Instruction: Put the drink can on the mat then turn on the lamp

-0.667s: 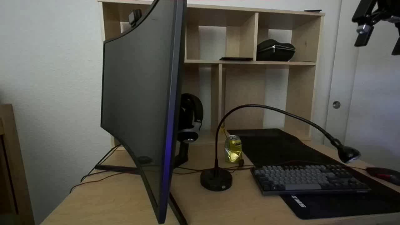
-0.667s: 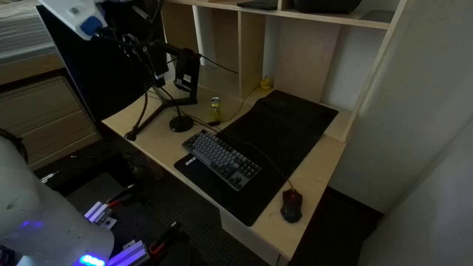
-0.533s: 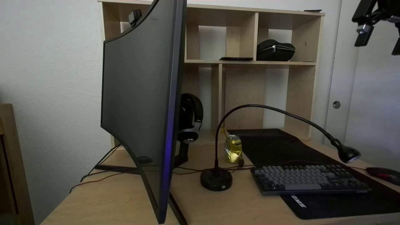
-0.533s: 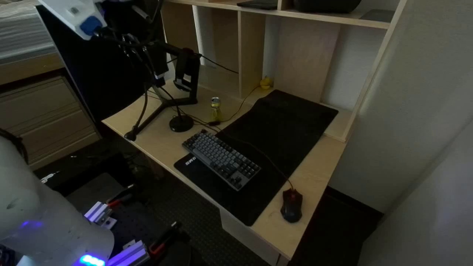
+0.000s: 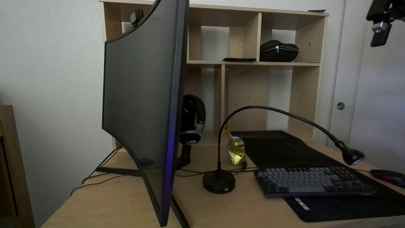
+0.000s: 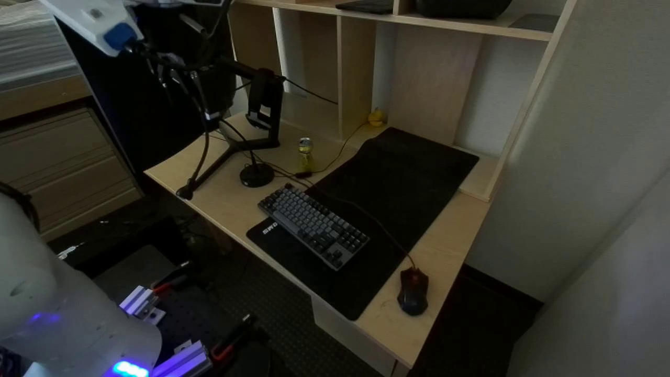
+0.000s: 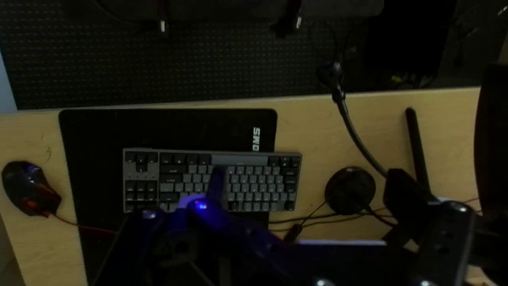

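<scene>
Dark curved monitor on the desk; I see headphones partly hidden behind it. Shelf at back: zip case in an upper compartment, flat black thing in the next. Keyboard apart from wired mouse. Small yellow thing near the shelf.

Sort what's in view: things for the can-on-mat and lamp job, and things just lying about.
For the job:
mat
drink can, beside the mat
lamp
gripper, open

Not part of it:
keyboard, mostly on the mat
mouse
monitor
headphones
black zip case
</scene>
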